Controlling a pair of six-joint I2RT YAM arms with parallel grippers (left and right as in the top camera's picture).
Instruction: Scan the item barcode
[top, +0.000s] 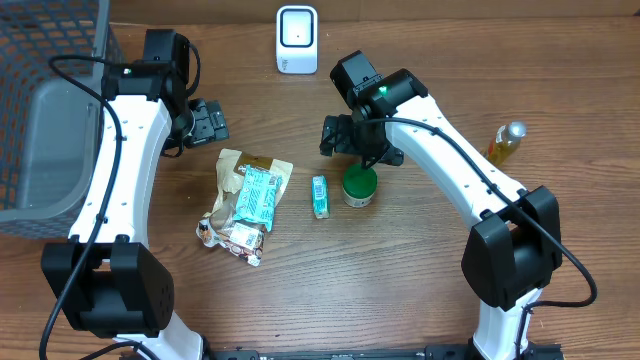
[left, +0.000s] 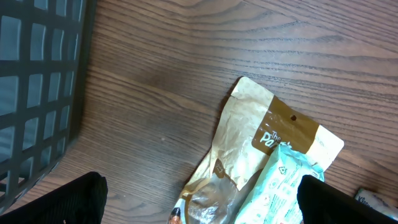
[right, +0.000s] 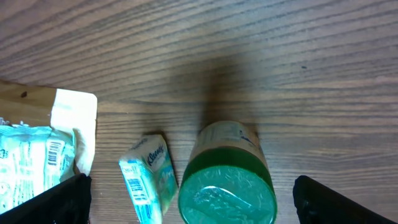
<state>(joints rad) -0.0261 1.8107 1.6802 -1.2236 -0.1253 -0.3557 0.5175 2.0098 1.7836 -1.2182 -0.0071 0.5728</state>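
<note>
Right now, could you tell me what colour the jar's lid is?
Green; the jar lid shows best in the right wrist view.

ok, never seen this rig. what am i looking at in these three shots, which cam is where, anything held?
Two white robot arms stand at a wooden table. The wide shot is from a fixed camera overhead. The other two come from cameras on each wrist, looking down past that arm's own dark fingers.

The left gripper hangs open above a brown paper pouch with a pale teal packet lying on it. The right gripper hangs open above a green-lidded jar, with a small tissue pack beside it. Neither holds anything.

Also present: a white scanner at the far edge, a plastic basket on the left, a yellow bottle on the right.
</note>
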